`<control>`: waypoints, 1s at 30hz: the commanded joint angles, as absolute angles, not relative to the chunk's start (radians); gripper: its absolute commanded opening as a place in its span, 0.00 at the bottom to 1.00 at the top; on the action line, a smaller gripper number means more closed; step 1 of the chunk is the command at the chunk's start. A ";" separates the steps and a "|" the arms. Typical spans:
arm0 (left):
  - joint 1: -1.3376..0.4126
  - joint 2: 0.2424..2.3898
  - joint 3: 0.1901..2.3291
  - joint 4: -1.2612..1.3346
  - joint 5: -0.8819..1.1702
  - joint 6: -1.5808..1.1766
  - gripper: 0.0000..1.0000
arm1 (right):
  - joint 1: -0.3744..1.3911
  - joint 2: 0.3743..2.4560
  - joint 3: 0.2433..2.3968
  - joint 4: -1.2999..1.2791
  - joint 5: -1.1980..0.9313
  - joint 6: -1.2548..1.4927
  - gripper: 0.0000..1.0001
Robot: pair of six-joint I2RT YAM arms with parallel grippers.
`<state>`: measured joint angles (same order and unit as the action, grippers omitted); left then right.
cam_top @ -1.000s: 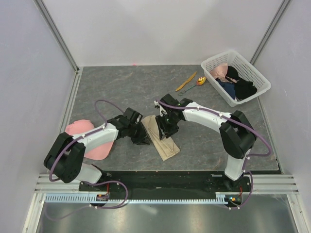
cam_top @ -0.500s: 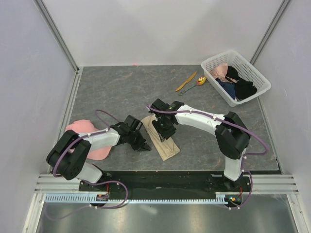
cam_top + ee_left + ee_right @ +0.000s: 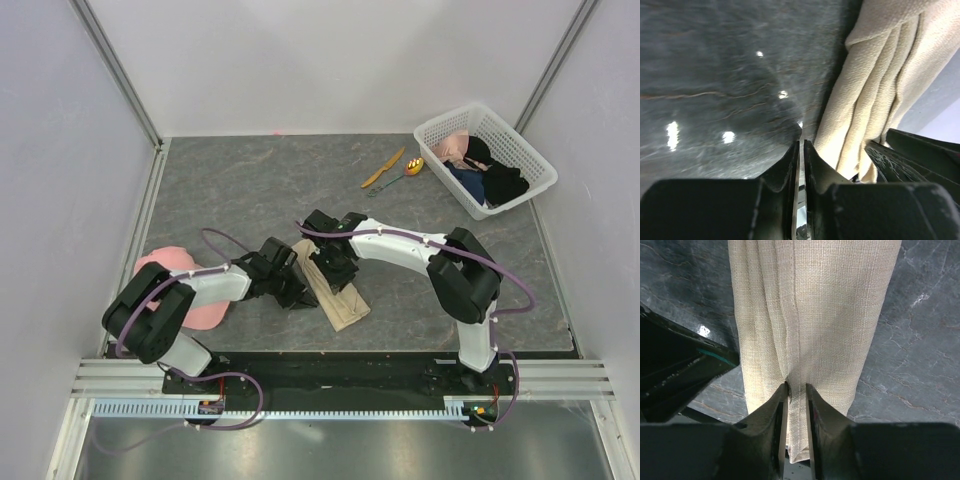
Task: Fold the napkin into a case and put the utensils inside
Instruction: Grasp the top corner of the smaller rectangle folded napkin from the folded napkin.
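Grey marbled tabletop (image 3: 250,180), walled in white on three sides, seen from above with both arm bases at the near edge.

The napkin (image 3: 342,303) lies near the middle of the table, towards the near edge. It is a plain beige cloth folded into a narrow strip of several layers. Its long axis runs on a diagonal – one short end points far-left, the other near-right. In the right wrist view the strip (image 3: 815,315) shows lengthwise fold lines running down it.

The right gripper (image 3: 330,272) is pressed down near the middle of the strip. Its jaws stand narrowly apart with a ridge of cloth between the tips (image 3: 796,387); whether they actually pinch that ridge cannot be told.

The left gripper (image 3: 300,298) sits low on the table, just beside the napkin's left long edge. Its jaws are drawn almost together, leaving only a thin slit (image 3: 801,144), and nothing shows between them. The cloth (image 3: 880,90) lies just off to one side of its fingers.

The utensils are well apart from the napkin, at the far right. The orange knife (image 3: 384,168) and the spoon (image 3: 395,178) – yellow-orange bowl, thin green handle – lie side by side. Both run from near-left to far-right, the spoon's bowl at its far-right end.

Just right of them stands a white basket (image 3: 450,117) holding pink and dark clothes (image 3: 480,170). A pink cap (image 3: 160,263) lies at the near left, partly under the left arm.
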<state>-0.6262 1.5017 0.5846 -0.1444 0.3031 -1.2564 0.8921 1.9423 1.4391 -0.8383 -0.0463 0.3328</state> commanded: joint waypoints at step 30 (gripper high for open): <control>-0.655 1.548 0.466 -0.003 0.327 -1.388 0.10 | 0.928 1.930 1.419 -0.769 -0.137 0.413 0.34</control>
